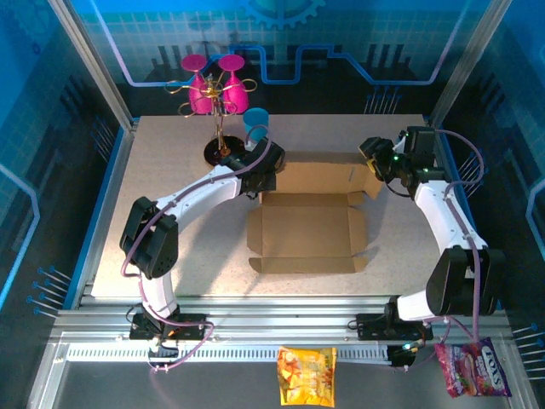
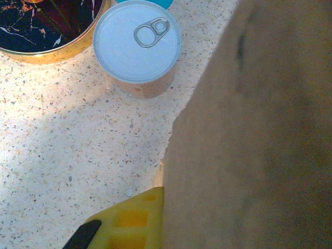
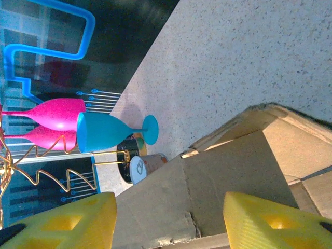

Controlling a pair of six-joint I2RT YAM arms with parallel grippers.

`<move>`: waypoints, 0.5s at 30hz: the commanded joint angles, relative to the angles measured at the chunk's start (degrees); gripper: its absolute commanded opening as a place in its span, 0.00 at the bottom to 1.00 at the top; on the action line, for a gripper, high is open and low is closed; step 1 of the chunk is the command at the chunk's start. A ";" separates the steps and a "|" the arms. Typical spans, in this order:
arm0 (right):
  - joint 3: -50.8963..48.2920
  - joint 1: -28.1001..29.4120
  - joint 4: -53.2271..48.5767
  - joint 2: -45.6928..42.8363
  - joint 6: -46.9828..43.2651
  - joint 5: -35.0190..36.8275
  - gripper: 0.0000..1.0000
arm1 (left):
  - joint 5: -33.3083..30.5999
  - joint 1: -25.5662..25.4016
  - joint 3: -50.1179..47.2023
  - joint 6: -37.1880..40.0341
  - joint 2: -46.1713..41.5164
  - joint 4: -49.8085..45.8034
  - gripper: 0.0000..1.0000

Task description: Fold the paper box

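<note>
Cardboard lies in the middle of the table [image 1: 170,170]: the paper box [image 1: 306,234] is a plain brown die-cut sheet with its main panel flat and its far wall tilted up.

The left claw [image 1: 257,177] is at the box's far-left corner. It is closed tight. In the left wrist view the cardboard presses against the inner side of the one yellow finger [image 2: 132,220] that shows, and it hides the other finger, so the claw seems to be pinching the box's edge. Just beyond that edge stands a tin can [image 2: 137,49] with a pull-ring lid, beside a dark, gold-rimmed round base [image 2: 46,26].

The right claw [image 1: 375,162] is at the box's far-right corner. Its two yellow fingers [image 3: 67,223] are held wide apart, with the raised cardboard wall in the gap between them. It grips nothing.

Far left on the table, a wire rack holds pink goblets [image 1: 213,81], and a blue goblet [image 1: 255,126] stands next to it. A yellow snack packet [image 1: 306,375] and a purple one [image 1: 473,366] lie in front of the near rail.
</note>
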 commanded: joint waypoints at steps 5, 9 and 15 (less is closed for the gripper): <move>0.91 2.04 0.17 1.47 0.91 -3.04 0.52 | 1.74 0.28 2.93 -0.19 -2.40 -1.32 0.00; 0.55 2.20 0.91 1.48 2.07 -3.53 0.49 | 2.17 0.22 3.54 -0.56 -2.20 -1.38 0.00; 0.64 1.16 -0.07 0.93 0.94 -3.43 0.52 | 3.37 0.35 5.12 -0.74 -1.94 -2.11 0.00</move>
